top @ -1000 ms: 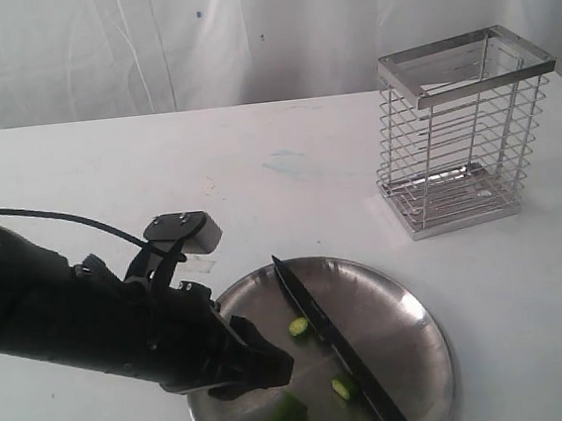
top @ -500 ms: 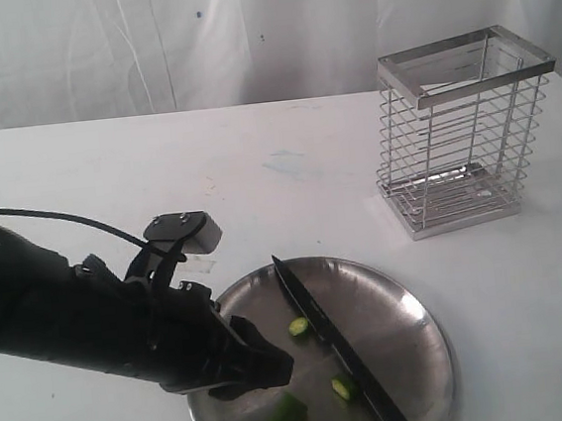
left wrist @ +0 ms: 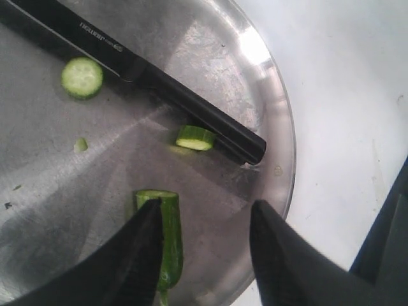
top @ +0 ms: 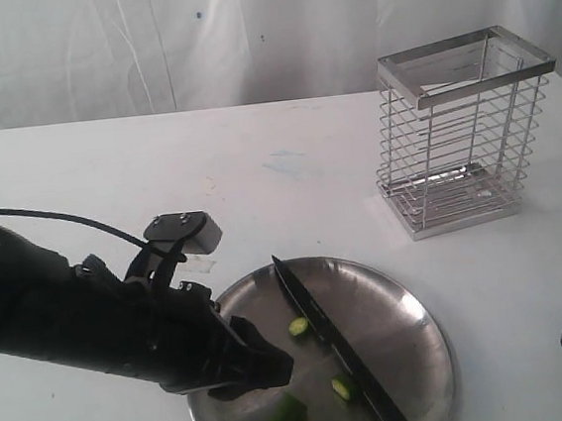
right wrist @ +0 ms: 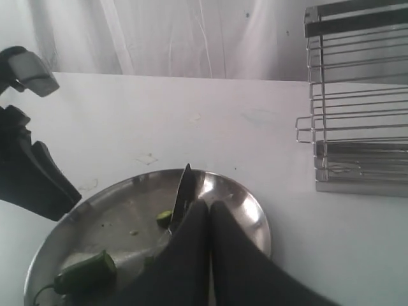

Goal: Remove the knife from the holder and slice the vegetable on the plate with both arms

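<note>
Black right claw (right wrist: pixel 208 207) creeping in; knife (top: pixel 335 341) unmoved

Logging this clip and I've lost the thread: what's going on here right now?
The knife lies loose across the plate, out of the holder, which stands empty. Two slices sit by the knife, so cutting has happened. The left gripper hangs open over the plate, with the remaining vegetable stub just beside one finger. The right gripper is shut on nothing, away from the knife.
</note>
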`<state>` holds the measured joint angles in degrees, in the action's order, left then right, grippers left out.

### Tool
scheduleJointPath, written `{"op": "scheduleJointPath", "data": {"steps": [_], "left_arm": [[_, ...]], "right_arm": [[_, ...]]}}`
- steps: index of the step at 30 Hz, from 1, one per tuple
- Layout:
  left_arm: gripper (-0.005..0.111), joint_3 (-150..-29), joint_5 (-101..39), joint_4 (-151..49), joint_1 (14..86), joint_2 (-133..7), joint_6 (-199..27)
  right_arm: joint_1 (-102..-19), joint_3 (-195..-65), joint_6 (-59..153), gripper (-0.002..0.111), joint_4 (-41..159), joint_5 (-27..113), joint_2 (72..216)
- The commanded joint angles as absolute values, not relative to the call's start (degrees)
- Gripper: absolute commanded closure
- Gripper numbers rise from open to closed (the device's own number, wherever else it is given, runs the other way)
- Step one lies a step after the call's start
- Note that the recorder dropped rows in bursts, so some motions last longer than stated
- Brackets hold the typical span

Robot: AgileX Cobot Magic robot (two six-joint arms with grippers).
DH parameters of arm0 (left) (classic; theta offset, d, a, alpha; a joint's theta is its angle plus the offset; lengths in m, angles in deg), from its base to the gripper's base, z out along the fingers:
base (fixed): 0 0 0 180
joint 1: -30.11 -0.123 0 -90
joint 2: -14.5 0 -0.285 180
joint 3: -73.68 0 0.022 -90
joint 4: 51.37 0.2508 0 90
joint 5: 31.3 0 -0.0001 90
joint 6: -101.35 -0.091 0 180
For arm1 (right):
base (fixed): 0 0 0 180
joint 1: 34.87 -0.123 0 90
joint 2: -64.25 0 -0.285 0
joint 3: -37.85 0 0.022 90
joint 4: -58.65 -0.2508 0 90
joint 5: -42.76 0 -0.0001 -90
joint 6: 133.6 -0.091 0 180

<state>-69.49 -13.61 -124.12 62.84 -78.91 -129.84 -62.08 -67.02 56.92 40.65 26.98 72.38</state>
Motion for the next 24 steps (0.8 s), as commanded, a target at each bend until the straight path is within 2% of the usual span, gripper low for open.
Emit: {"op": "scheduleJointPath", "data": {"steps": [1,24], "left_arm": [[0.058,-69.1,-12.6,-124.5,62.7,-78.4,-130.0],[0.058,-69.1,-12.7,-124.5,62.7,-78.4,-130.0]], "right_arm": [[-61.1,-65.1,56.7,0.108,40.9,27.6,72.0],[-61.1,-64.9,56.7,0.108,40.5,27.1,72.0]]}}
